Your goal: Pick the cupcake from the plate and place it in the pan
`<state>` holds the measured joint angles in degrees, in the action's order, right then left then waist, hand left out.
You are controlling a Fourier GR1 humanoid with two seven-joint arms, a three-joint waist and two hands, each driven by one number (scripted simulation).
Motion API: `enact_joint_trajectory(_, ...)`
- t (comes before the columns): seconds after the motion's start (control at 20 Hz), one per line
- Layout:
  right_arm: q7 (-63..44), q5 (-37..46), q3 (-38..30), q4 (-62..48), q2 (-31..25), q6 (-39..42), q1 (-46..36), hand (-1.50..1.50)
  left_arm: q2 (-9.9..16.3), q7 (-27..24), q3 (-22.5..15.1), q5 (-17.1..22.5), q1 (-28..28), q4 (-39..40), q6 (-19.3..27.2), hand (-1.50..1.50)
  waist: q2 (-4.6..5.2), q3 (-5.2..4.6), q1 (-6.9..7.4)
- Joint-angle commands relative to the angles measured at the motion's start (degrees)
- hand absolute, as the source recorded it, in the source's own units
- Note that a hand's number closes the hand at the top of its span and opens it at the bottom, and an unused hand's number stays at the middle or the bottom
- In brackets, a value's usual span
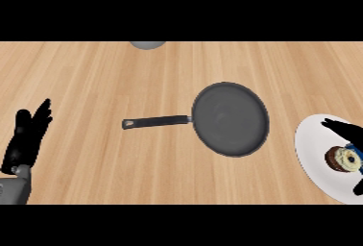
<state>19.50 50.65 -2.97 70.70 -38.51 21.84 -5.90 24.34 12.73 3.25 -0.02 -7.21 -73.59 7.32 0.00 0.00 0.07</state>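
Surface [106, 67]: light wood. Pan [231, 120]: dark, round, mid-surface, black handle [156, 121] pointing left. Plate [315, 161]: white, at the right edge, well apart from the pan. Cupcake [343, 159]: on the plate, near its right side. Right robot hand [345, 129]: over the plate just above the cupcake, fingers' state cannot be told. Left robot hand [27, 137]: at the left edge, fingers straight and apart, resting. Grey object [147, 44]: top edge, partly cut off.

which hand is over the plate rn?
The right hand, at the view's right edge: its dark fingers reach across the white plate just above the cupcake. The left hand rests open at the left edge, far from the plate.
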Motion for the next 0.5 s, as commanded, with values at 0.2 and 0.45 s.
enact_joint_trajectory(0.2,1.3,6.0,-0.3,-11.1,1.7,-2.1,-6.8,-1.5,-1.0,0.6,2.0,-2.7,-3.5,1.9,-1.4,0.0,0.11,0.02,0.19)
enact_joint_trajectory(0.45,4.5,9.7,0.6,-20.0,2.9,-6.5,-10.7,1.5,-0.2,2.0,4.3,-1.3,-2.9,0.9,-4.3,0.0,0.2,0.06,0.64)
